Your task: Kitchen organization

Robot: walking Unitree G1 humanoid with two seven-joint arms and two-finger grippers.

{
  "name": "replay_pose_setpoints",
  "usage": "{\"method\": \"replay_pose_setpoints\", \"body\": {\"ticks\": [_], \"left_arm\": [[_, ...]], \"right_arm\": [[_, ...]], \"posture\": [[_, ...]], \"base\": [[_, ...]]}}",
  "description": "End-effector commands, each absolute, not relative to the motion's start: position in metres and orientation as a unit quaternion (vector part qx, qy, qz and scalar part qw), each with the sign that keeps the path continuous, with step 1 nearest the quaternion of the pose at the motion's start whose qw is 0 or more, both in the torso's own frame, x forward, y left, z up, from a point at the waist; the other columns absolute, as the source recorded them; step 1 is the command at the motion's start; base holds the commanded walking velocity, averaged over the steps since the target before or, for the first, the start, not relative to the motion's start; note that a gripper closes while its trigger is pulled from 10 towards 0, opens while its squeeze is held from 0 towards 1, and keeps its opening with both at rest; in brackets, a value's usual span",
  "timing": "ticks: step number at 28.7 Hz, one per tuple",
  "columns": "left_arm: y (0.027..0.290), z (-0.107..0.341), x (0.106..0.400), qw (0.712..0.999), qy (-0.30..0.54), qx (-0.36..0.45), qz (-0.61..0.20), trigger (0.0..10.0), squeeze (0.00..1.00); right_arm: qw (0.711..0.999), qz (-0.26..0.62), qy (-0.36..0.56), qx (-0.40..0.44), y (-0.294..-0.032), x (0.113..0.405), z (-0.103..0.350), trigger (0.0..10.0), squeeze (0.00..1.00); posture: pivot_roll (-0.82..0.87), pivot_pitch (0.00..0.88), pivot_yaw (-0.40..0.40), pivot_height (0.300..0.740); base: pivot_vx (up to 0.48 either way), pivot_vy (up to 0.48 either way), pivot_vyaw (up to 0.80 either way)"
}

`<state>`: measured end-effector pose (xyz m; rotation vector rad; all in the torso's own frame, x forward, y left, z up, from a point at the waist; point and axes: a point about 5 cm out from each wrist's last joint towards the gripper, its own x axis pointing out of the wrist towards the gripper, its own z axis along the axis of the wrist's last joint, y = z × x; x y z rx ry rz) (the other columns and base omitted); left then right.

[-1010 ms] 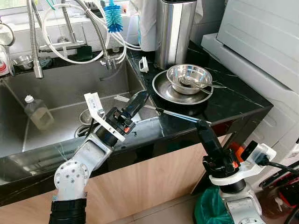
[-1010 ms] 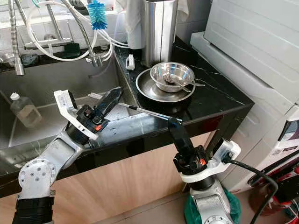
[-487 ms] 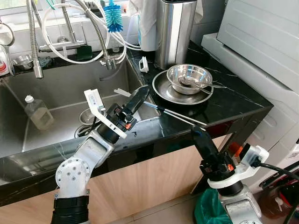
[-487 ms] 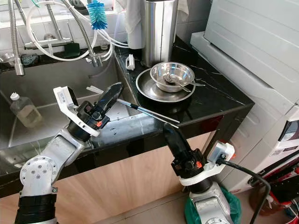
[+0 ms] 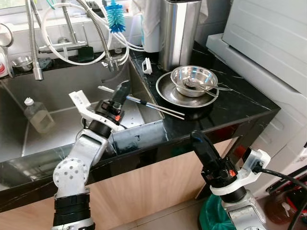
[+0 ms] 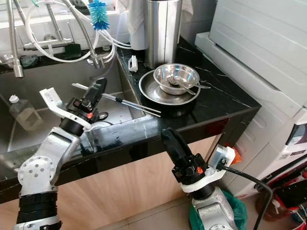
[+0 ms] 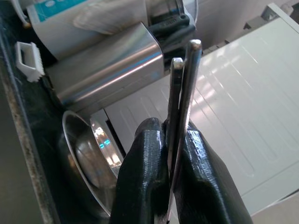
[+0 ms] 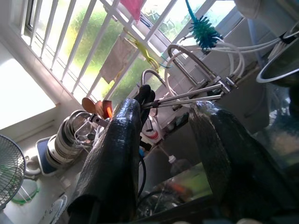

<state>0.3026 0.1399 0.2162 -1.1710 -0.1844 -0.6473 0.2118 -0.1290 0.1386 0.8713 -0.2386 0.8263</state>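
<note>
A pair of metal chopsticks (image 5: pixel 158 106) is held level above the sink's right rim, with my left gripper (image 5: pixel 123 89) shut on it near one end. In the left wrist view the black fingers (image 7: pixel 145 177) pinch both chopsticks (image 7: pixel 181 102). The sticks' far ends reach over the counter toward a steel plate (image 5: pixel 169 97) that carries a steel bowl (image 5: pixel 194 76) with a spoon inside. My right gripper (image 5: pixel 197 141) is in front of the counter's front edge, pointing up. It stands open in the right wrist view, with nothing between its fingers (image 8: pixel 112 158).
The steel sink (image 5: pixel 57 91) holds a small bottle (image 5: pixel 37 115) and a drain strainer. Faucet hoses and a blue brush (image 5: pixel 115 17) hang behind it. A tall steel canister (image 5: pixel 178 31) stands behind the plate. A white appliance (image 5: pixel 268 43) borders the black counter (image 5: pixel 240 103) at the right.
My left gripper has carried the chopsticks left and back, from the counter edge to over the sink. The right gripper has sunk lower and drifted left in front of the counter.
</note>
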Motion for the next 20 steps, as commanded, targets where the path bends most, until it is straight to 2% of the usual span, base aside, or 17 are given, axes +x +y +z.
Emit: {"method": "replay_pose_setpoints", "body": {"ticks": [1, 4, 5, 6, 7, 8, 9, 10, 15, 17, 20], "left_arm": [[0.139, 0.220, 0.305, 0.777, -0.088, -0.549, -0.295, 0.0, 0.00], [0.140, 0.223, 0.308, 0.783, -0.098, -0.545, -0.283, 0.0, 0.00], [0.143, 0.226, 0.313, 0.806, -0.106, -0.525, -0.249, 0.0, 0.00], [0.144, 0.228, 0.316, 0.820, -0.111, -0.513, -0.230, 0.0, 0.00], [0.144, 0.228, 0.316, 0.820, -0.111, -0.513, -0.230, 0.0, 0.00], [0.148, 0.228, 0.320, 0.837, -0.114, -0.499, -0.193, 0.0, 0.00], [0.168, 0.225, 0.331, 0.878, -0.126, -0.457, -0.073, 9.3, 0.00], [0.181, 0.225, 0.334, 0.898, -0.140, -0.417, -0.011, 10.0, 0.00], [0.191, 0.224, 0.334, 0.919, -0.147, -0.366, 0.019, 10.0, 0.00], [0.190, 0.224, 0.334, 0.938, -0.156, -0.308, 0.022, 10.0, 0.00], [0.189, 0.223, 0.336, 0.950, -0.170, -0.261, 0.028, 10.0, 0.00]], "right_arm": [[0.819, 0.390, -0.116, 0.405, -0.129, 0.211, 0.140, 10.0, 0.00], [0.818, 0.391, -0.116, 0.405, -0.128, 0.210, 0.140, 10.0, 0.00], [0.818, 0.392, -0.116, 0.404, -0.128, 0.210, 0.140, 10.0, 0.00], [0.818, 0.392, -0.117, 0.404, -0.128, 0.210, 0.141, 10.0, 0.00], [0.818, 0.392, -0.117, 0.404, -0.128, 0.210, 0.141, 10.0, 0.00], [0.818, 0.393, -0.117, 0.404, -0.128, 0.210, 0.141, 10.0, 0.00], [0.819, 0.393, -0.117, 0.402, -0.128, 0.210, 0.141, 10.0, 0.00], [0.821, 0.391, -0.116, 0.398, -0.128, 0.210, 0.141, 10.0, 0.00], [0.824, 0.388, -0.113, 0.396, -0.129, 0.207, 0.140, 10.0, 0.00], [0.826, 0.389, -0.107, 0.395, -0.129, 0.202, 0.138, 10.0, 0.00], [0.831, 0.385, -0.103, 0.390, -0.130, 0.199, 0.137, 10.0, 0.00]], "posture": [[0.03, 0.052, 0.021, 0.740], [0.03, 0.049, 0.020, 0.740], [0.03, 0.048, 0.019, 0.740], [0.03, 0.047, 0.019, 0.740], [0.03, 0.047, 0.019, 0.740], [0.03, 0.046, 0.019, 0.740], [0.03, 0.044, 0.020, 0.740], [0.03, 0.044, 0.020, 0.740], [0.03, 0.044, 0.021, 0.740], [0.03, 0.048, 0.020, 0.740], [0.03, 0.052, 0.019, 0.740]], "base": [[0.000, 0.000, 0.00], [0.000, 0.000, 0.00], [0.000, 0.000, 0.00], [0.000, 0.000, 0.00], [0.000, 0.000, 0.00], [0.000, 0.000, 0.00], [0.000, 0.000, 0.00], [0.000, 0.000, 0.00], [0.000, 0.000, 0.00], [0.000, 0.000, 0.00], [0.000, 0.000, 0.00]]}}
